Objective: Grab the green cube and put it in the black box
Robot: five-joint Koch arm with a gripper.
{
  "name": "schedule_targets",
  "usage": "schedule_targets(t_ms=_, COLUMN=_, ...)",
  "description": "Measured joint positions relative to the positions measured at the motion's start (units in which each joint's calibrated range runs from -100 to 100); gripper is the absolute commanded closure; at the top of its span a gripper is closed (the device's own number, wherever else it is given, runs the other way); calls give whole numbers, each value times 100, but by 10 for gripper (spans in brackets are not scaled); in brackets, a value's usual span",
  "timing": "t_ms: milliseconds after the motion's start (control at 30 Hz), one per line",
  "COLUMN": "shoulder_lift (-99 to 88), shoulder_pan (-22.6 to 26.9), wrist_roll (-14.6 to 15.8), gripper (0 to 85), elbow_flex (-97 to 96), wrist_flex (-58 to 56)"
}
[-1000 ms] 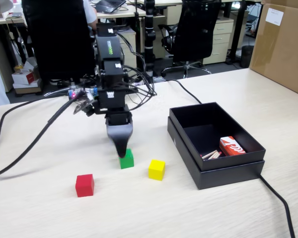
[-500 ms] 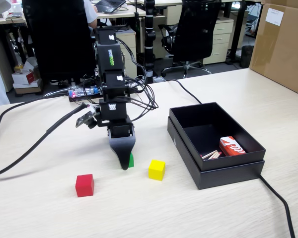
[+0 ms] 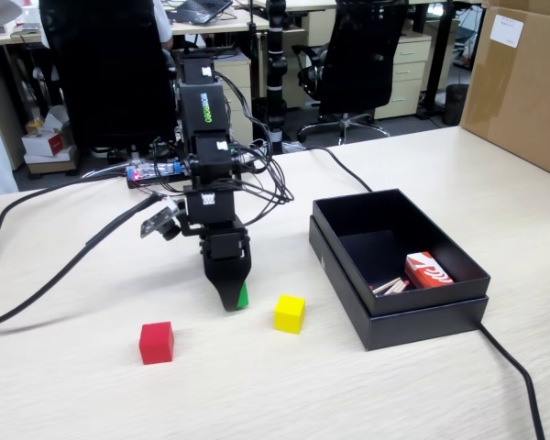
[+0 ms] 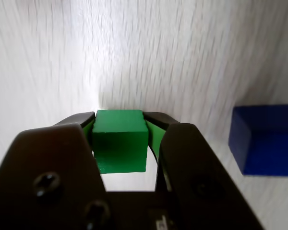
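In the wrist view the green cube (image 4: 120, 141) fills the gap between my two black jaws, whose green-lined pads press against its left and right faces. My gripper (image 4: 119, 117) is shut on it. In the fixed view the gripper (image 3: 231, 301) points straight down at the table, and only a sliver of the green cube (image 3: 243, 295) shows at its right edge. The black box (image 3: 399, 312) stands on the table to the right, well apart from the gripper.
A yellow cube (image 3: 289, 313) lies just right of the gripper and a red cube (image 3: 156, 342) at the front left. A blue cube (image 4: 265, 139) shows at the right of the wrist view. A small red-and-white pack (image 3: 428, 270) lies in the box. A brown carton (image 3: 522, 82) stands at the back right. Cables cross the table.
The gripper has come down from just behind the green cube and closed over it, so the cube is now mostly hidden in the fixed view. The other cubes have not moved.
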Motion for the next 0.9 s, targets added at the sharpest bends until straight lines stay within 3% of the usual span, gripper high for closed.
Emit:
schedule_targets(t_ms=200, shoulder_lift=-2796, shoulder_pan=532, wrist_roll=68, gripper=847, elbow_flex=-91, wrist_flex=-488)
schedule_targets(t_ms=400, shoulder_lift=-3547, shoulder_pan=1250, wrist_roll=293, gripper=846, elbow_flex=91, wrist_flex=-596)
schedule_targets(t_ms=600, shoulder_lift=-1553, shoulder_pan=1944, wrist_roll=591, gripper=846, elbow_flex=1059, wrist_flex=-596)
schedule_targets(t_ms=900, shoulder_lift=790, shoulder_pan=2017, wrist_roll=703, gripper=846, elbow_flex=1680, wrist_flex=-480)
